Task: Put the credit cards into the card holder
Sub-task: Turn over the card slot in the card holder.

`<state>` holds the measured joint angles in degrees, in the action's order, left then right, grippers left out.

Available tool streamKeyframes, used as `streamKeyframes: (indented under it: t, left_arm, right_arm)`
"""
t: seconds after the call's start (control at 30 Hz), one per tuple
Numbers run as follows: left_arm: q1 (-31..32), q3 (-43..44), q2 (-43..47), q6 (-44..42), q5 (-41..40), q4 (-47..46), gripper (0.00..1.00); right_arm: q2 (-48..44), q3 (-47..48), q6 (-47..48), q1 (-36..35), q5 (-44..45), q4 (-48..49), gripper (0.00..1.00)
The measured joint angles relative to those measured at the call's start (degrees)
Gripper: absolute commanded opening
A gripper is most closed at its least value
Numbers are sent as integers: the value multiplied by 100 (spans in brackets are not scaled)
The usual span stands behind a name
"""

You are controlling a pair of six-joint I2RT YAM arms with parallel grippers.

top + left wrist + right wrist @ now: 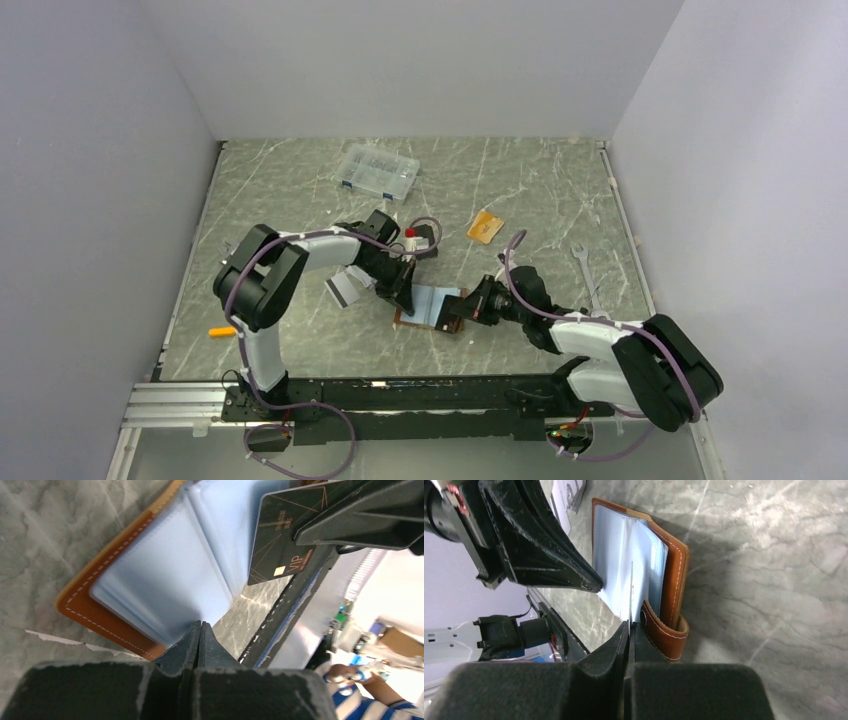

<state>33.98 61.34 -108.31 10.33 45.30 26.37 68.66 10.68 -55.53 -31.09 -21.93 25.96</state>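
The card holder (432, 303) lies open on the table, brown leather (92, 611) outside and pale clear sleeves inside, its snap strap (663, 632) at the right end. My right gripper (630, 625) is shut on a black card (277, 540) with gold lines, held on edge over the sleeves. My left gripper (200, 625) is shut with nothing seen between its fingers, its tips against the edge of a sleeve. An orange credit card (485, 227) lies beyond the holder. Silver-grey credit cards (345, 288) lie under the left arm.
A clear compartment box (378, 172) stands at the back. A wrench (585, 270) lies to the right, an orange pen (222, 331) near the left edge. A small red-capped piece is part of the left wrist.
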Motion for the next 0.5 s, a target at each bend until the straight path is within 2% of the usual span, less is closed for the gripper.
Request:
streamKeyframes:
  t: [0.27, 0.5]
  left_arm:
    - [382, -361, 328, -396, -258, -195, 0]
    - [522, -420, 293, -636, 350, -175, 0]
  right_arm:
    - [214, 424, 9, -4, -98, 44, 0]
    - [216, 828, 227, -7, -79, -426, 0]
